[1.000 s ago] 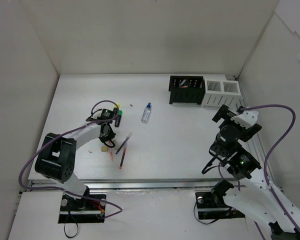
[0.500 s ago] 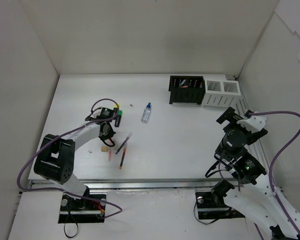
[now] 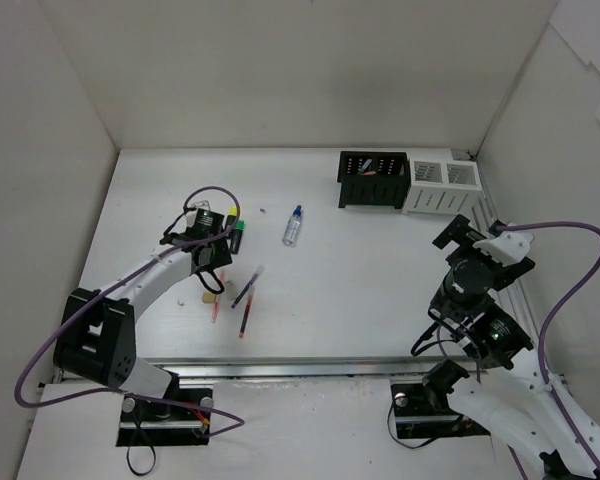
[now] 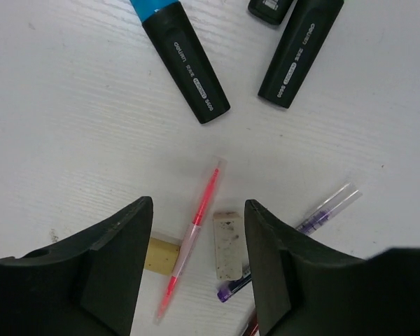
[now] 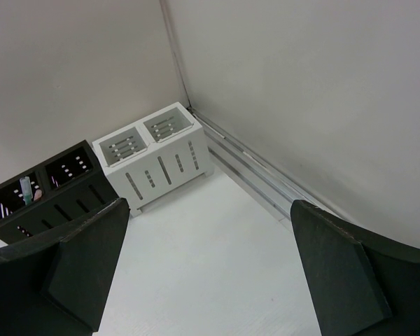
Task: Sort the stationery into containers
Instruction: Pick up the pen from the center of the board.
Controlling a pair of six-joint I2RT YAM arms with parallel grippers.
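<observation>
The thin red pen [image 4: 194,238] lies on the bench [image 4: 70,140], directly between the fingers of the left tool [image 4: 198,207], which is about half open and holds nothing. A tan eraser [image 4: 161,254] sits just beside the pen on one side and a white eraser [image 4: 227,243] on the other. A clear pen [image 4: 325,210] runs off beyond the white one. Further out, well apart from the pen, lie a blue-capped highlighter [image 4: 182,59] and a second black highlighter [image 4: 301,49].

We judge the step in hand to be picking up this pen. To do it well, we would come straight down with the fingers straddling the barrel near its middle and close slowly. The tan eraser is partly hidden behind one finger, so we cannot tell whether that finger would land on it; a small shift along the pen may be wise.

Across the bench, the right tool [image 5: 208,206] is open and empty, facing the black organiser [image 5: 49,182] and the white bins [image 5: 154,150] in the far corner.
</observation>
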